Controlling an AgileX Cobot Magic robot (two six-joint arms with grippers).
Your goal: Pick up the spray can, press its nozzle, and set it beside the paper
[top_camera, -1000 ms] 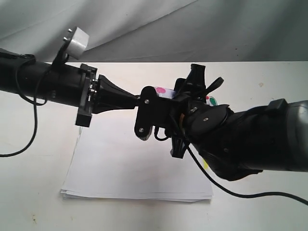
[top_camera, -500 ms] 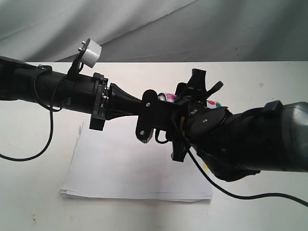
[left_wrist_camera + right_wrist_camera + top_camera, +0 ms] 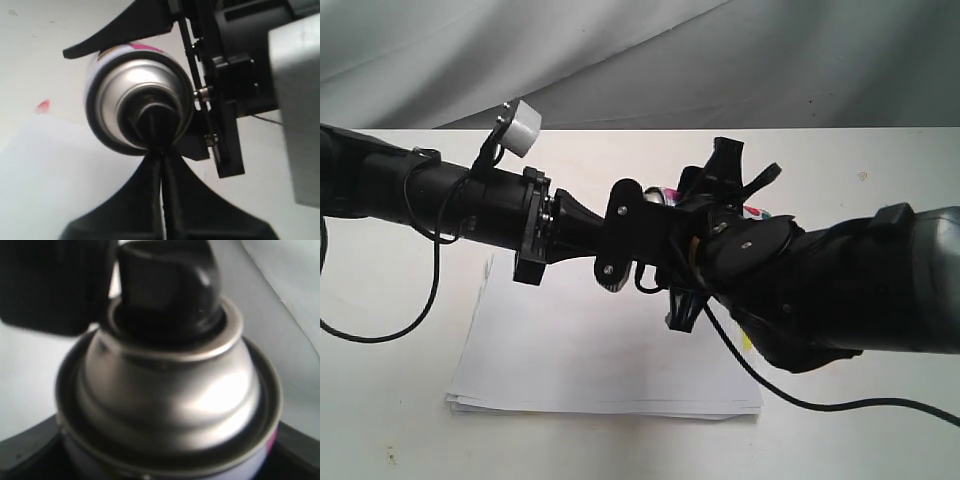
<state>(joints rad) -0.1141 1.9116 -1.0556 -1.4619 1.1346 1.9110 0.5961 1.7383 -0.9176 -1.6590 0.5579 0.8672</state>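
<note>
The spray can is held in the air above the paper, and my right gripper is shut on its body. Up close, the right wrist view shows the silver domed top and the black nozzle. My left gripper is shut, with its joined fingertips touching the nozzle on the can. From the exterior view the left gripper reaches in from the left. Most of the can is hidden by the two grippers.
The paper stack lies on a white table, with a small yellow tab at its right edge. A grey cloth backdrop hangs behind. Black cables trail from both arms over the table.
My left arm has moved to the right and brought its shut fingertips up against the can's top. The right gripper and the can have barely shifted.
</note>
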